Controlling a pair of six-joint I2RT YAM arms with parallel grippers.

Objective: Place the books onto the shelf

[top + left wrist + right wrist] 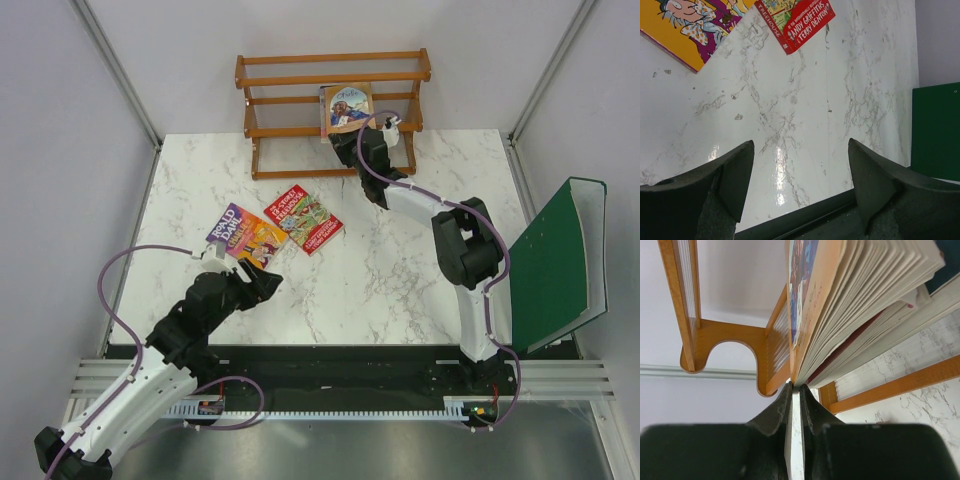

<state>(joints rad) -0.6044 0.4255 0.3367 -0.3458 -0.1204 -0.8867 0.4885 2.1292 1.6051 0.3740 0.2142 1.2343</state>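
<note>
Right jaws clamp orange paperback (346,108) at brown wooden rail shelf (330,57); left jaws open, empty; purple "ROALD DAHL" book (245,237), red "TREEHOUSE" book (304,219) flat on marble-patterned surface (200,170)

Bright, even overhead light, soft shadows, glare on the marble tabletop (780,167) (fingers (771,416) blurred close-up)

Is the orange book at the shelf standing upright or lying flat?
Upright: the orange book stands cover-forward against the shelf rails, its lower edge pinched in the right gripper.
</note>
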